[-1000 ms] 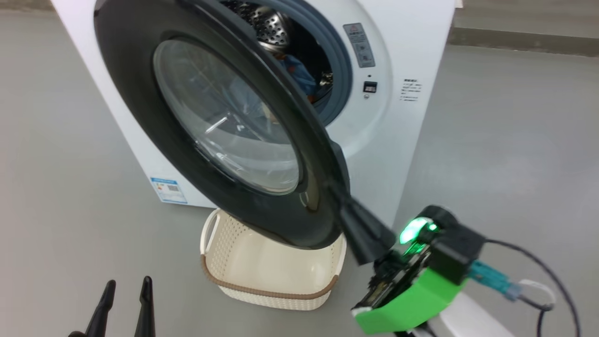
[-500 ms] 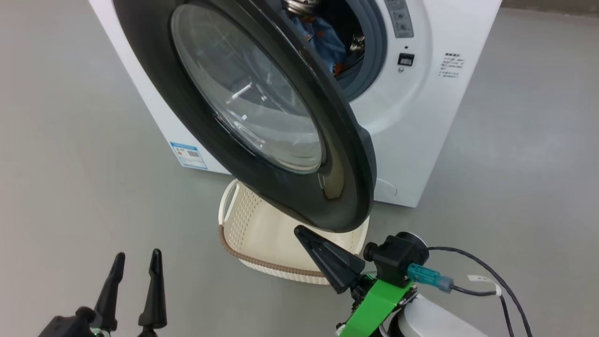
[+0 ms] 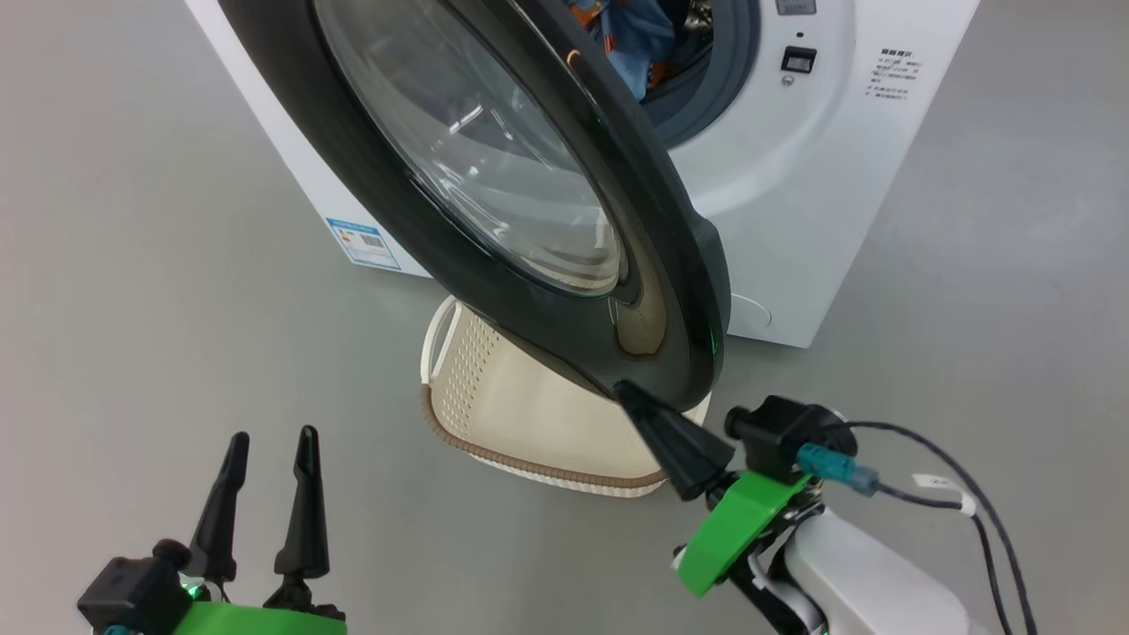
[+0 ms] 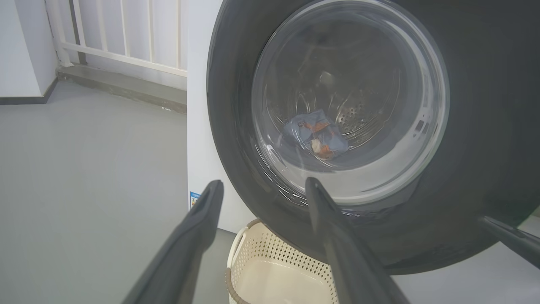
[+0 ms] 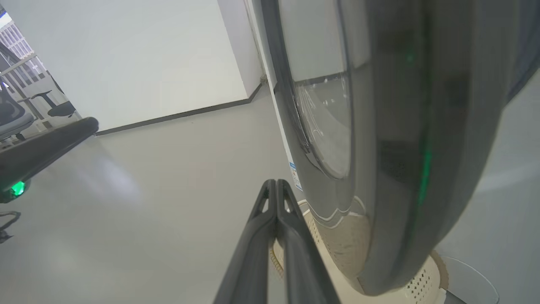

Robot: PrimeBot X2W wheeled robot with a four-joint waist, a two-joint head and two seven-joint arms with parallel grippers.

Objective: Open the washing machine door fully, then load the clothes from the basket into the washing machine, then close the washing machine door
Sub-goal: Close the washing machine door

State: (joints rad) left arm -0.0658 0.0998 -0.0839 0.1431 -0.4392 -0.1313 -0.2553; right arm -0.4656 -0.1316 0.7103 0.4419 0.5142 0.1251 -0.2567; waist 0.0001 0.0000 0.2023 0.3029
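Note:
The washing machine [image 3: 794, 203] stands white at the top of the head view. Its black washing machine door [image 3: 370, 168] hangs partly open over the basket [image 3: 538, 423], whose visible inside holds nothing. The clothes [image 3: 631, 35] lie in the drum, also seen through the door glass in the left wrist view as clothes [image 4: 316, 137]. My right gripper [image 3: 622, 388] is shut with its tip at the door's lower rim, on the outer side; the right wrist view shows the gripper [image 5: 275, 182] beside the door [image 5: 392, 147]. My left gripper [image 3: 272, 435] is open and holds nothing, well short of the door.
Bare grey floor [image 3: 132, 291] spreads left and right of the machine. A white railing [image 4: 126, 33] and a low ledge stand behind it. Office chairs [image 5: 25, 109] sit far off by a white wall. Cables [image 3: 961, 511] trail from my right wrist.
The head camera has shifted. My shut right gripper left the door's right edge, dropped below the door, and now points up at its lower rim. The left gripper shows further up the view, still open.

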